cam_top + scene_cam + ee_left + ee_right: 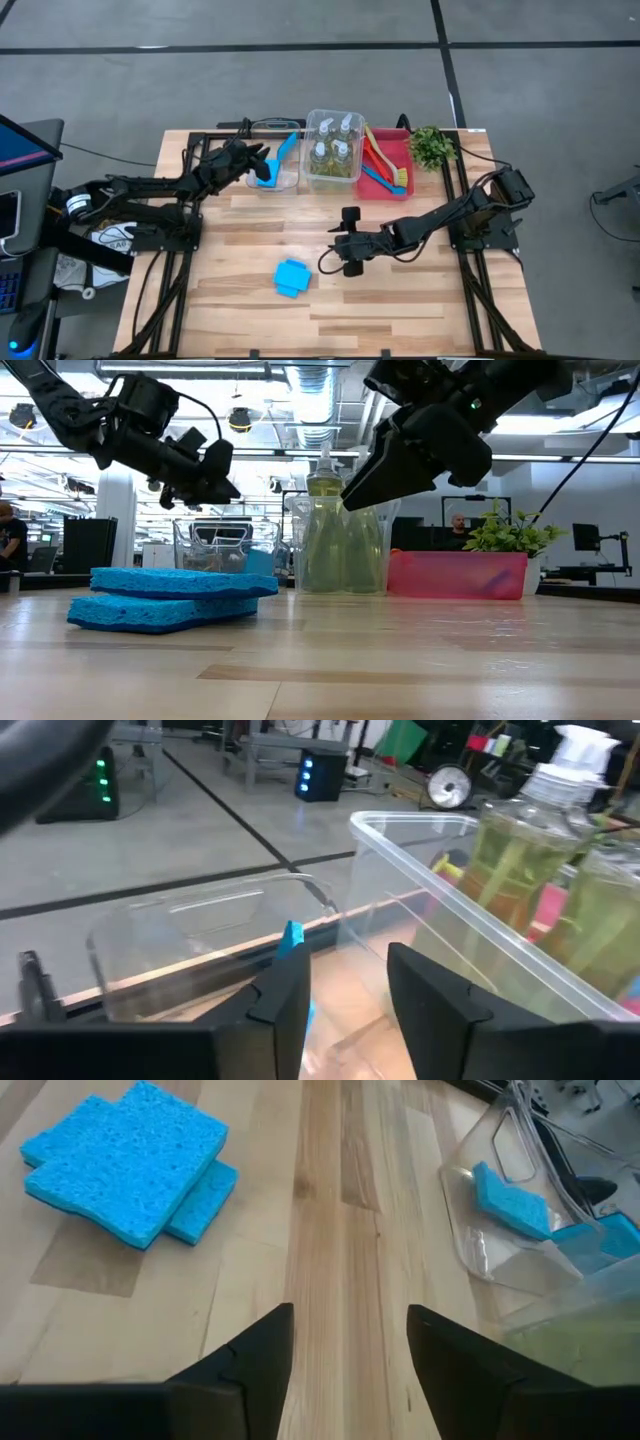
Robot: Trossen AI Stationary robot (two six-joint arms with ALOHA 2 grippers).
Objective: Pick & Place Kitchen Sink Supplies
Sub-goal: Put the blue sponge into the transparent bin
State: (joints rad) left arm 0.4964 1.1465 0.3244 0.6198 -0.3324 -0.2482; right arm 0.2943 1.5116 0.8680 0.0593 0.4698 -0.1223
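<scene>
Two flat blue sponges (292,277) (170,596) (130,1160) lie stacked and askew on the table's near middle. My right gripper (338,250) (350,1335) hovers open to the right of them, fingers pointing at the table's left side, touching nothing. My left gripper (262,160) (348,990) is open over the small clear bin (276,168) (200,950), empty. Inside that bin are more blue sponges (284,152) (510,1200); one stands on edge against the wall (291,936). Several bottles of yellow-green liquid (333,148) (332,540) stand in the middle clear bin. The brushes (382,165) lie in the red bin.
The three bins stand in a row along the far edge: small clear bin, bottle bin (470,920), red bin (392,172) (456,574). A leafy plant (432,147) (510,535) stands right of the red bin. Bare wood (400,300) spreads across the near half of the table.
</scene>
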